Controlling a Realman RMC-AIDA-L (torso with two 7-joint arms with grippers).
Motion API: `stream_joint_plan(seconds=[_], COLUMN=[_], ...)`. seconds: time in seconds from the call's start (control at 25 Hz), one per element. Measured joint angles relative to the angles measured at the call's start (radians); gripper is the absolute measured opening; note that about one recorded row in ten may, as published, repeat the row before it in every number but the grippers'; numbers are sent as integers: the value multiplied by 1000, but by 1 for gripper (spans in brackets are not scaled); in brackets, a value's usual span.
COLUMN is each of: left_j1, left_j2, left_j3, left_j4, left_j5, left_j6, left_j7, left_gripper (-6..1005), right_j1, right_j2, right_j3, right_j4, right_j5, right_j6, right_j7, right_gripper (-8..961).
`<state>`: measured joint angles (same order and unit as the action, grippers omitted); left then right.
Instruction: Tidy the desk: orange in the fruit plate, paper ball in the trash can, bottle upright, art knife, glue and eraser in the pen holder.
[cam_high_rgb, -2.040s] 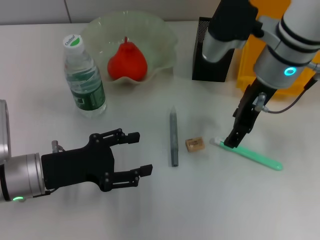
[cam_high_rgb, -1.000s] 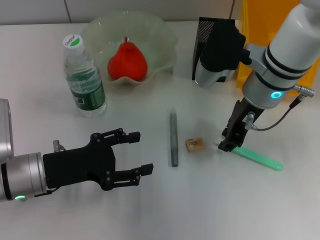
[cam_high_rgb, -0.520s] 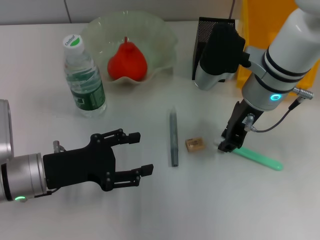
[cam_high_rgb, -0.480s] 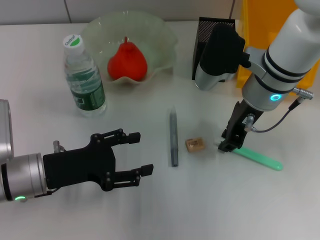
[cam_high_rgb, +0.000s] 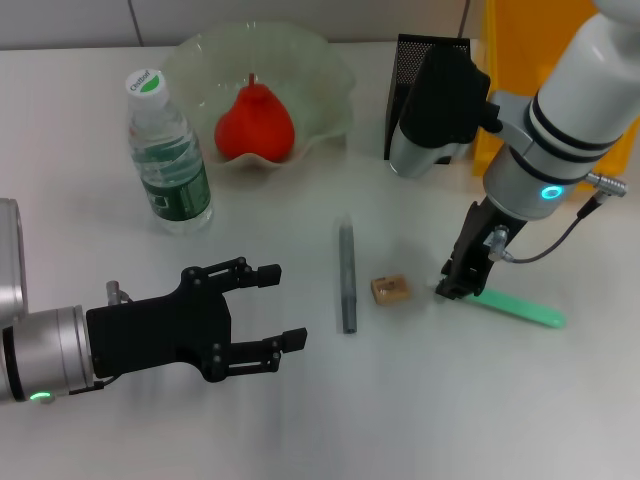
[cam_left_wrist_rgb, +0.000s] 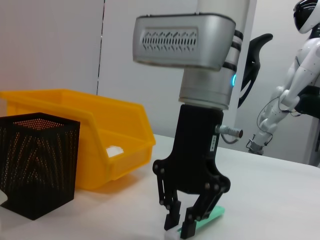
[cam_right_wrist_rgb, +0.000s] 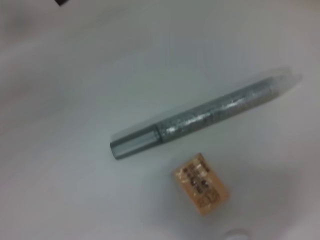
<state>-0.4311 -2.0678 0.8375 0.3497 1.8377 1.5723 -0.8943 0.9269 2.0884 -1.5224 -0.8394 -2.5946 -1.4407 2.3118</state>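
The right gripper (cam_high_rgb: 455, 290) stood fingertips-down at the white-capped end of the glue (cam_high_rgb: 515, 311), right of centre in the head view, fingers nearly closed around that end, probably so the stick could be lifted by 1 end and dropped upright into the pen holder (cam_high_rgb: 428, 98) at upper right. The left gripper (cam_high_rgb: 282, 307) sat idle at lower left, spread wide and holding nothing. Orange (cam_high_rgb: 255, 122) lay in the fruit plate (cam_high_rgb: 335, 75), bottle (cam_high_rgb: 168, 155) stood upright; knife (cam_high_rgb: 346, 277) and eraser (cam_high_rgb: 390, 290) lay flat mid-frame, not yet collected.
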Motion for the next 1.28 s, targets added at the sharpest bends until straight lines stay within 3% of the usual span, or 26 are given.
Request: stream_joint_plan(seconds=[0.12,0.44,0.68,0.88,1.04,1.28], left_j1=[0,-1,-2,-3,-3,-6], left_j2=[0,0,0,0,0,0], left_j3=[0,-1,-2,-2,-2,-2], left_j4=[0,0,0,0,0,0], left_j5=[0,0,-1,-2,-2,-2], left_j6=[0,0,0,0,0,6], left_j7=[0,-2,-8,-11,-11,-12], left_gripper=[799,800,799,799,799,800], right_j1=[0,-37,-97,-182,-244,-257], right_j2=[-6,-12,-41,-44,-43,-39], right_j3=[36,391,615,739,749,750], right_j4=[-43,-327,-420,-391,-286,-65], right_j5=[16,43,261,467,637,840], right_j6=[-40,-250,-262,-123,34,224], right_j7=[4,-48,-123,-260,-405,-628], right_gripper=[185,202,214,225,233,246])
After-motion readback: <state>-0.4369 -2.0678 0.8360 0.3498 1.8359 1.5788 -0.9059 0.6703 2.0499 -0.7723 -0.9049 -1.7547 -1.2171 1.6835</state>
